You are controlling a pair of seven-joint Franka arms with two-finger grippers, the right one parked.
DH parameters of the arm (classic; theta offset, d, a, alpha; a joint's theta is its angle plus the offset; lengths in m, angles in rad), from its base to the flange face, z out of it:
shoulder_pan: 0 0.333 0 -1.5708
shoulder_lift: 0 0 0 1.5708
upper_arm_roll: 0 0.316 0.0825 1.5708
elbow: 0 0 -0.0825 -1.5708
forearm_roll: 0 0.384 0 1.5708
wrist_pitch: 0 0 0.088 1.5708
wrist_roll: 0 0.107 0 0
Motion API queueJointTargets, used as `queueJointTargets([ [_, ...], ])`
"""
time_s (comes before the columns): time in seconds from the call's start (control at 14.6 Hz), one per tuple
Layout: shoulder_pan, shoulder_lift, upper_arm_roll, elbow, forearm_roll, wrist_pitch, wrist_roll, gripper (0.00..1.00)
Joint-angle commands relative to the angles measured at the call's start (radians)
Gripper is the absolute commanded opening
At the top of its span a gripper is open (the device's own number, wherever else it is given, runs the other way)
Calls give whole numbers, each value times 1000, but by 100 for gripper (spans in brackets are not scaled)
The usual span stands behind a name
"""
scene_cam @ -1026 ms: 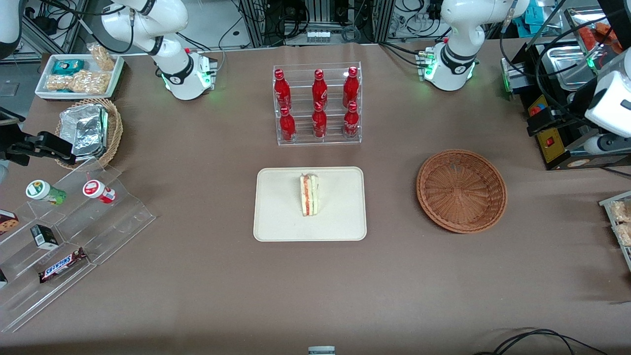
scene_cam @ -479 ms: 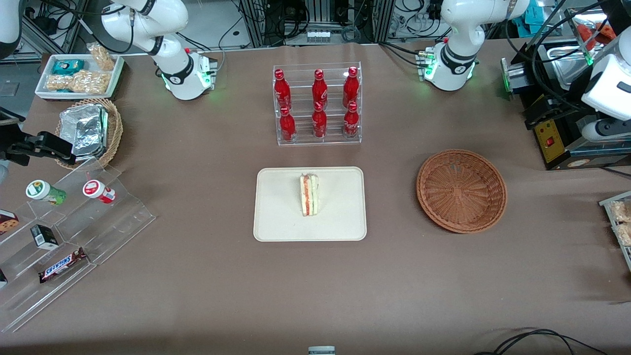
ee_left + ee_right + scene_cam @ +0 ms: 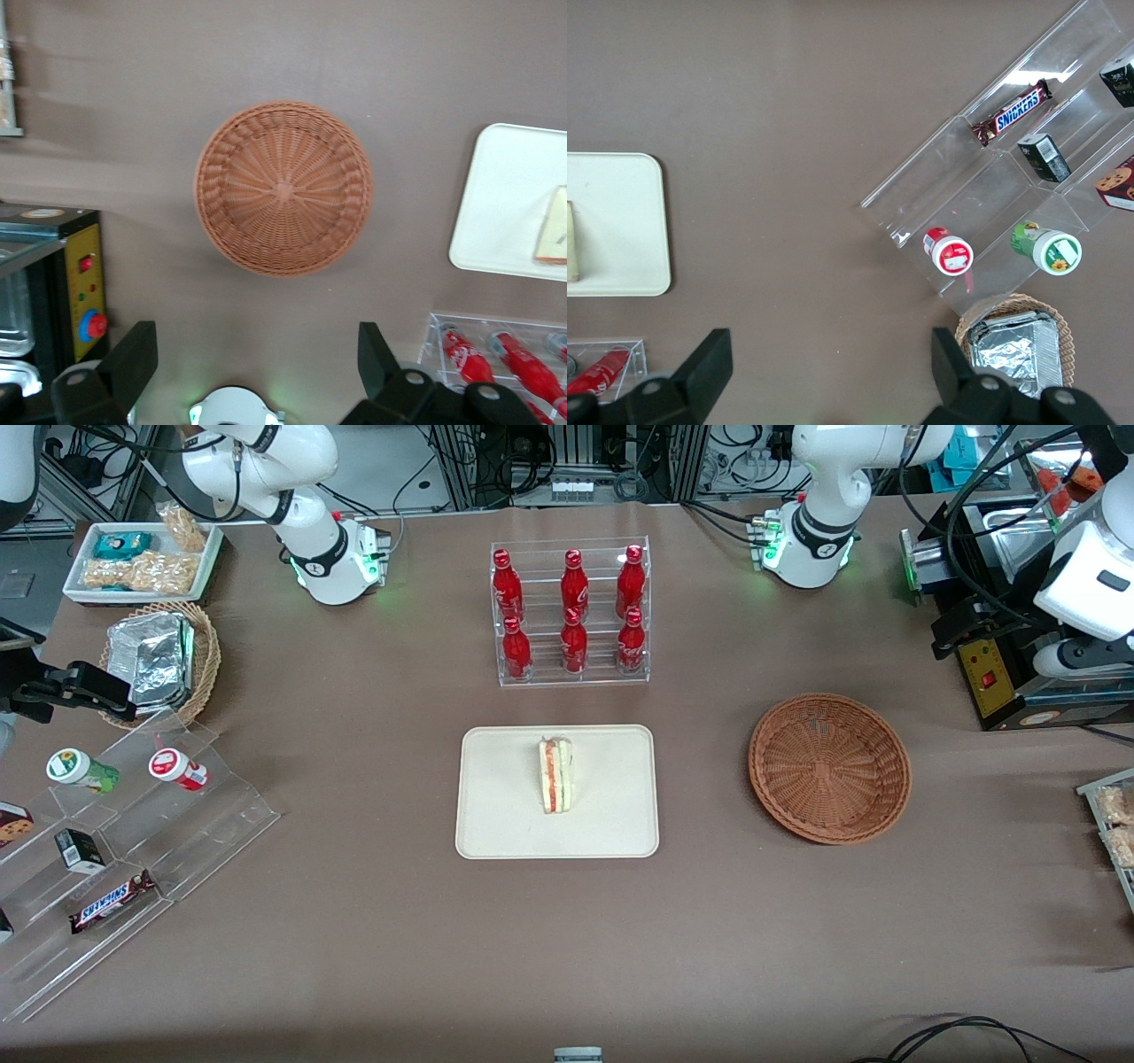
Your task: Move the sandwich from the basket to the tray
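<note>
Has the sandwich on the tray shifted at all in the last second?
No. The sandwich lies at the same spot on the tray. The end effector, open, is high above the basket.

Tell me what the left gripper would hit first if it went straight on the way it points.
Probably bare table. The gripper, open and empty, points down from high up beside the basket, toward the arm's base; depth is unclear, so the basket's rim may come first.

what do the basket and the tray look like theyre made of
Basket: woven wicker or rattan, reddish-brown, visible radiating weave. Tray: probably matte cream plastic or fibre composite; smooth, rounded corners, with the sandwich on it. The gripper hangs open above the table beside the basket.
</note>
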Motion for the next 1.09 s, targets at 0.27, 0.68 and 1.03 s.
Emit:
queueJointTargets([
  [0.27, -11, -16, 12, -27, 4, 102, -3, 100],
  [0.68, -14, -16, 4, -39, 55, 120, 0, 100],
  [1.03, -16, -16, 3, -35, 52, 110, -3, 100],
])
